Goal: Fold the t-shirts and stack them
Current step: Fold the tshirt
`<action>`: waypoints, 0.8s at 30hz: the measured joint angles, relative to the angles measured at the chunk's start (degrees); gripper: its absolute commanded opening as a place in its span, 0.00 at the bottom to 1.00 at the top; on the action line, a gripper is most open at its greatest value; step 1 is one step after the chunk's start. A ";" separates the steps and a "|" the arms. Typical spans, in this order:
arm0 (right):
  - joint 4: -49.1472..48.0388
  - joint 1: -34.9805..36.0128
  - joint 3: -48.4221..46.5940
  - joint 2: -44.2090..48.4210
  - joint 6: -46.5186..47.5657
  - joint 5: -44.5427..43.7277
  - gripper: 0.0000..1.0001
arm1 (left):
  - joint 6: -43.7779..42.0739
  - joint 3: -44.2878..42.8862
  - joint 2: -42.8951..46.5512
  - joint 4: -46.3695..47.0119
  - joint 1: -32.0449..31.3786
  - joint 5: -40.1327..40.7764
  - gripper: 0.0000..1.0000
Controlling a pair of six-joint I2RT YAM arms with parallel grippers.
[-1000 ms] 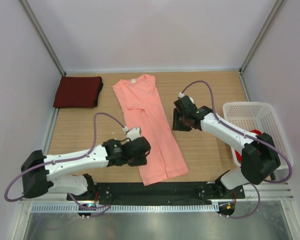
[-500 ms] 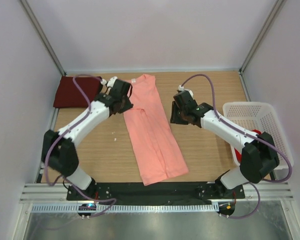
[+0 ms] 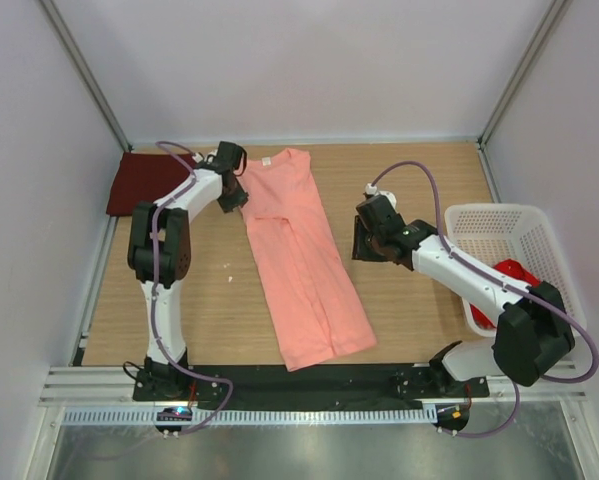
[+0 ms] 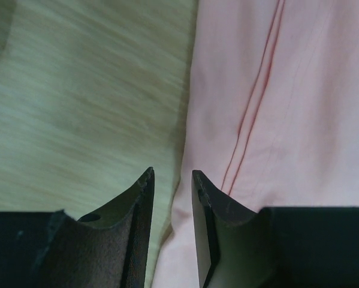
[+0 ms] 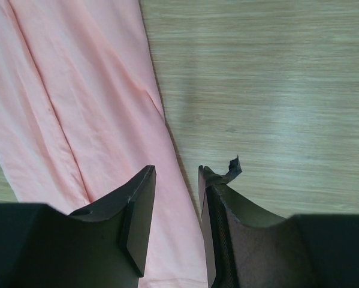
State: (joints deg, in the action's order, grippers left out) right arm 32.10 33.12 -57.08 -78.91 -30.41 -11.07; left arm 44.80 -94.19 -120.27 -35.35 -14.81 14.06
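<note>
Status: roughly one shirt of three is done.

- The dark maroon cloth t-shirt (image 3: 151, 183) is folded into a compact rectangle at the far left corner of the wooden table (image 3: 419, 180). I take that as the stack base.
- The salmon-pink cloth t-shirt (image 3: 304, 260) lies flat mid-table as a long narrow strip with the sleeves tucked in. Its collar is at the far side and its hem is near my bases, on a slight slant. The lengthwise fold looks done. The cross folds and the move onto the maroon one are left.
- The bright red cloth t-shirt (image 3: 514, 272) is bunched in the white perforated plastic basket (image 3: 494, 210) at the right edge, partly hidden by my right arm. It is not folded yet.
- My left gripper (image 4: 172, 174) is at the strip's left edge near the collar end. The jaws are slightly apart with nothing clamped, and the cloth edge sits under the gap.
- My right gripper (image 5: 176, 169) is over the strip's right edge, about mid-length. Its jaws are apart and empty.

My estimate is under halfway: one shirt to finish and stack, then the red one in full.
</note>
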 measured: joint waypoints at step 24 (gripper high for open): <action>0.00 -0.74 5.90 5.27 -0.35 1.95 0.42 | -8.90 -31.34 -23.23 -0.24 5.16 -9.25 0.27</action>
State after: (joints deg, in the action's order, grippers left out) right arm 32.10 32.38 -51.18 -73.65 -30.76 -9.13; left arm 35.90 -125.54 -143.50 -35.59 -9.65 4.82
